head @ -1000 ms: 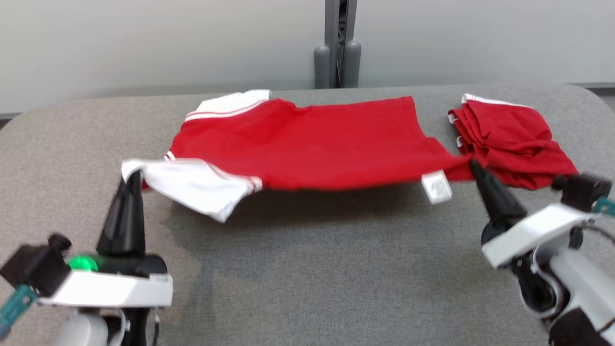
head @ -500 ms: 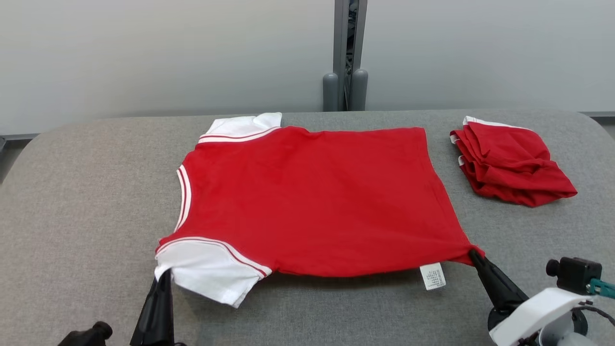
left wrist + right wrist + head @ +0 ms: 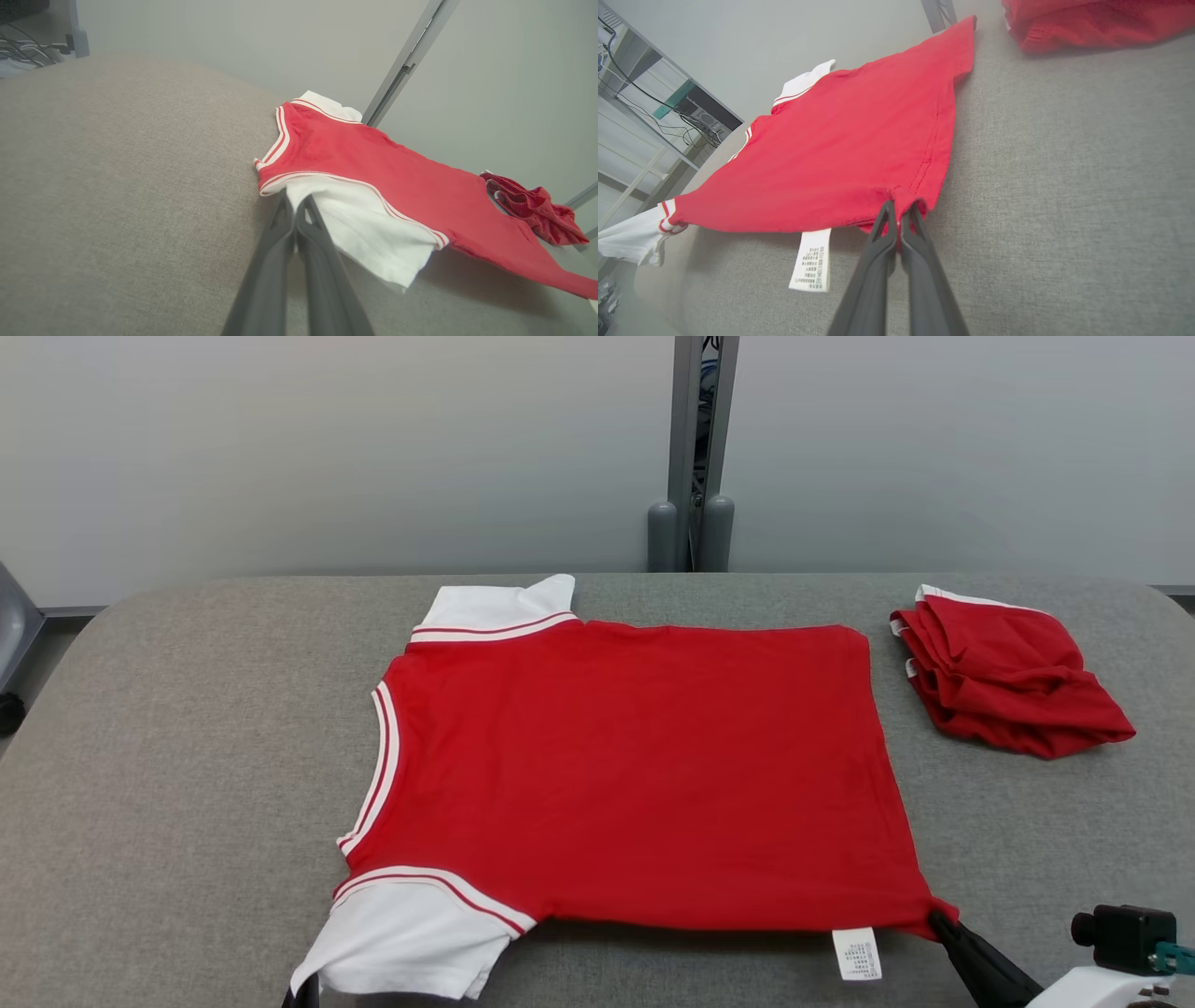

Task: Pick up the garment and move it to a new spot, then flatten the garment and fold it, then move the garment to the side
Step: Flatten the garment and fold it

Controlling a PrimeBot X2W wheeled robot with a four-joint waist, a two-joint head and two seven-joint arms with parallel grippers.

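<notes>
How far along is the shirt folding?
Done: the shirt lies spread nearly flat on the table. In hand: the left tool pinches its white sleeve, the right tool its hem corner. Left: let go, fold it, move it aside.

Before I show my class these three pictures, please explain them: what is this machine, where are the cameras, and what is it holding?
It is a two-armed robot. The wide picture comes from a camera on its head; the other two come from cameras on its wrists, looking along each tool. A red shirt lies spread on a grey table, with another red garment folded beside it. The left tool is shut on the white sleeve; the right tool is shut on a hem corner.
</notes>
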